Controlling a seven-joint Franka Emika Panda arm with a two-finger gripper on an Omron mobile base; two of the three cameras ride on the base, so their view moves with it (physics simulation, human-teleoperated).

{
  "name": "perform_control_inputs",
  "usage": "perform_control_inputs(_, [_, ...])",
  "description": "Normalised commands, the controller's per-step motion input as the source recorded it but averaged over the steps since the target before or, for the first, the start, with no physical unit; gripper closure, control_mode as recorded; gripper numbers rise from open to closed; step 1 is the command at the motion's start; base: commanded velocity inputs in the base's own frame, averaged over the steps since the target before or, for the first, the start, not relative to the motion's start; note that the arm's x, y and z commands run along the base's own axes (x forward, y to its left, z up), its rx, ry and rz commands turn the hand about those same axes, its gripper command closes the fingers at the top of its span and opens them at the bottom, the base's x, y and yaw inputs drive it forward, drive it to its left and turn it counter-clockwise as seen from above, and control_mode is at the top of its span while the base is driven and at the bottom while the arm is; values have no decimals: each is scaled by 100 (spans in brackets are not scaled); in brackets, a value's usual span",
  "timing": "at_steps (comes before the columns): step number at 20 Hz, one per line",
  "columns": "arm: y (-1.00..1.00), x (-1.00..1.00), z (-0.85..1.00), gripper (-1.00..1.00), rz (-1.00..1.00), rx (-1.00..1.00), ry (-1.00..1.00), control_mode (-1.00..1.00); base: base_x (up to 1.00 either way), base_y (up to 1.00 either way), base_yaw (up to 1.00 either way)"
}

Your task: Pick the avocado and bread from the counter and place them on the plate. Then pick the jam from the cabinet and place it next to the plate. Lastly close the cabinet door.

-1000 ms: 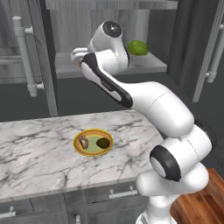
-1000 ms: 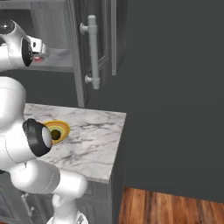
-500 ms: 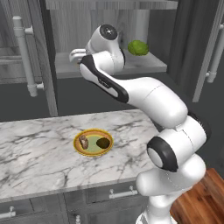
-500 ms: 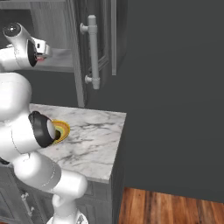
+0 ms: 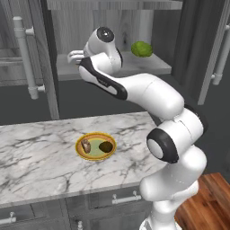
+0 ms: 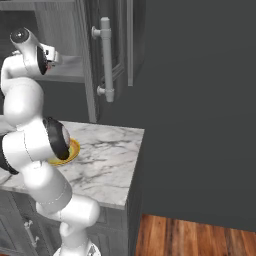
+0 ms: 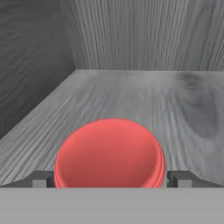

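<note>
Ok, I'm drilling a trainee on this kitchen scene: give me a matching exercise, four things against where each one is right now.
Things:
1. avocado
2. jam
3. bright green lump
4. plate

Places:
A. right part of the cabinet shelf
B. on the marble counter
C. between the open gripper fingertips, on the shelf
D. on the plate, beside the bread

Pairs: 1-D, 2-C, 3-A, 4-B
</note>
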Motion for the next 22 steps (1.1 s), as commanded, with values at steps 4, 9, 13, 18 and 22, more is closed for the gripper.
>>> perform_control_inputs(4, [24, 25, -14, 100, 0, 0, 0, -100, 0, 0, 0])
perform_control_inputs(9, [1, 3, 0, 100, 0, 0, 0, -100, 0, 0, 0])
perform_control_inputs(13, [-15, -19, 0, 100, -3, 0, 0, -100, 0, 0, 0])
perform_control_inputs(18, [-22, -41, 0, 100, -3, 0, 0, -100, 0, 0, 0])
perform_control_inputs(22, [-33, -68, 9, 100, -2, 0, -1, -100, 0, 0, 0])
